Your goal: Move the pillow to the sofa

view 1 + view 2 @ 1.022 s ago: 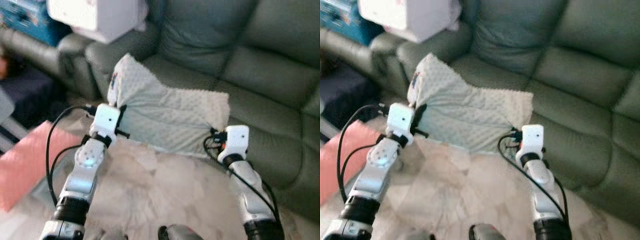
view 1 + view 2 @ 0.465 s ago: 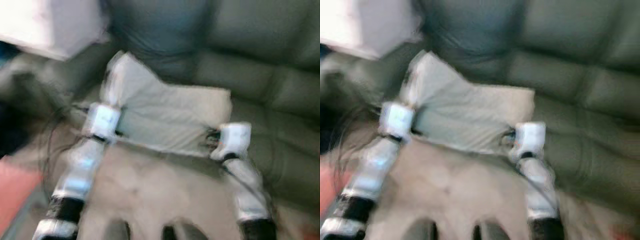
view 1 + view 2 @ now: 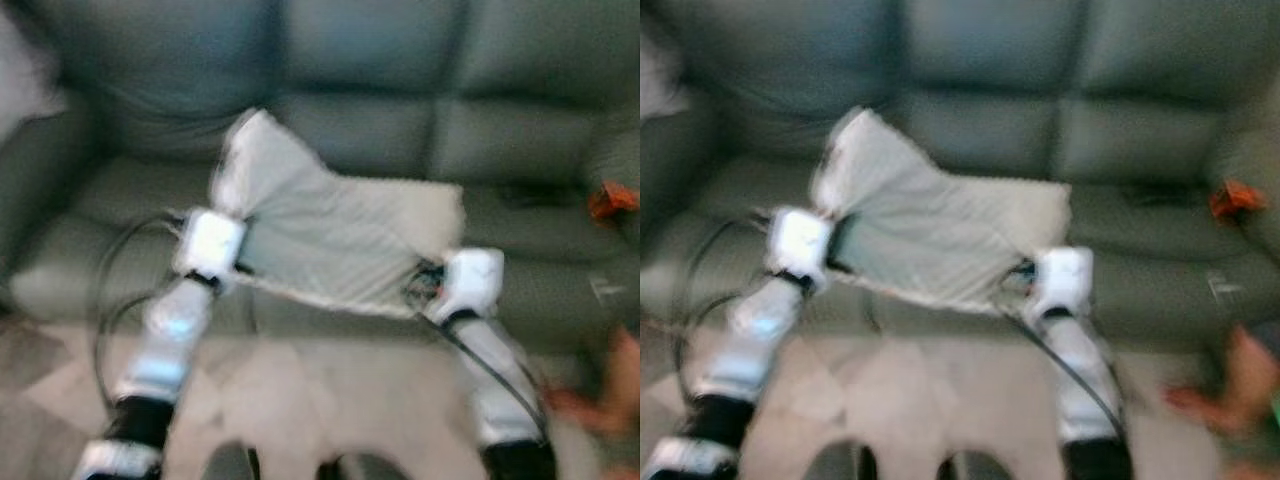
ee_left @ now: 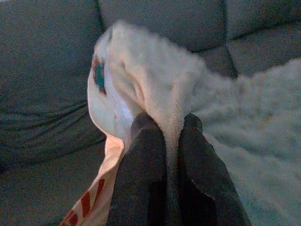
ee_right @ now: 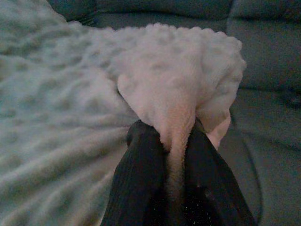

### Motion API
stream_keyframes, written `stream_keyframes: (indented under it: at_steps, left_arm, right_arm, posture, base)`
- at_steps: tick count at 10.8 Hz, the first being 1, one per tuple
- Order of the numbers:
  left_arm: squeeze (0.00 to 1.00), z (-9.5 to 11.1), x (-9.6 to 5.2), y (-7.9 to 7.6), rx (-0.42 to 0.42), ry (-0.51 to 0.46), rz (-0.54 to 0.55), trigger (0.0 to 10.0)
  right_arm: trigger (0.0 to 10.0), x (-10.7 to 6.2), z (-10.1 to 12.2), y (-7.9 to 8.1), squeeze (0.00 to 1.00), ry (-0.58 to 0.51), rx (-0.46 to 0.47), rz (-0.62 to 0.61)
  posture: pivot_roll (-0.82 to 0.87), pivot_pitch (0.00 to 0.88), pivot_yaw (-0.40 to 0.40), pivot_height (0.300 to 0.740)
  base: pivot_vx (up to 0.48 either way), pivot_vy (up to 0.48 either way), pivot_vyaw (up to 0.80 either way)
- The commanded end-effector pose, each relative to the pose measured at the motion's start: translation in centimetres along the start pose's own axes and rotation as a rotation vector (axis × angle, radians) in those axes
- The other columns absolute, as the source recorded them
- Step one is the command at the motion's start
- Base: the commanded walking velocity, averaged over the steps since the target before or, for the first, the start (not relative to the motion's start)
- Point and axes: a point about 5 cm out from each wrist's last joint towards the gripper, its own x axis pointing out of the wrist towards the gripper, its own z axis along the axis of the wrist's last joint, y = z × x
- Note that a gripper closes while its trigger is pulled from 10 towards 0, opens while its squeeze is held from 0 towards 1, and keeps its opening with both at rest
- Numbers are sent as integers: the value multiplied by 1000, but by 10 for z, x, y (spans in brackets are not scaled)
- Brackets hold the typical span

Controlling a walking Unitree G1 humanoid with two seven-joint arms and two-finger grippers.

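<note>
A pale, bumpy-textured pillow [image 3: 335,235] hangs stretched between my two arms, over the front of the grey-green sofa's seat [image 3: 540,270]. My left gripper [image 4: 171,136] is shut on the pillow's left corner, where a printed label with red stripes shows. At the other end, my right gripper [image 5: 176,139] pinches a fold of the fluffy cover and is shut on it. Both black finger pairs [image 4: 141,174] press the fabric between them. The eye views are blurred.
The sofa's back cushions [image 3: 360,50] run across the top of the eye views. A small orange object [image 3: 610,198] lies on the seat at the far right. A person's foot [image 3: 600,395] shows at the lower right, near my right arm. Pale floor lies below.
The camera has swung right and nearer the sofa: the pink mat and most of the white box have left the view, and the sofa now faces me squarely. Both grippers keep their hold on the pillow.
</note>
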Motion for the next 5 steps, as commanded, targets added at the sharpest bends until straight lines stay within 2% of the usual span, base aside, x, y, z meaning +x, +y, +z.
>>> stream_keyframes:
  at_steps: [1,3,5]
  left_arm:
    - [0,8,4,-7,-1,-38,-28,10000]
    - [0,9,5,-8,-4,-37,-32,10000]
    - [0,8,5,-10,-10,-33,-26,10000]
  right_arm:
    - [10000,0,8,-6,0,-33,-19,-8]
    - [10000,0,8,-6,0,-32,-14,-10]
    - [10000,0,7,-6,0,-30,-15,-12]
  posture:
    - [-107,91,-30,740]
    - [-108,92,-30,740]
    - [-107,93,-29,740]
  base:
    - [274,0,0]
    - [276,0,0]
    - [0,0,0]
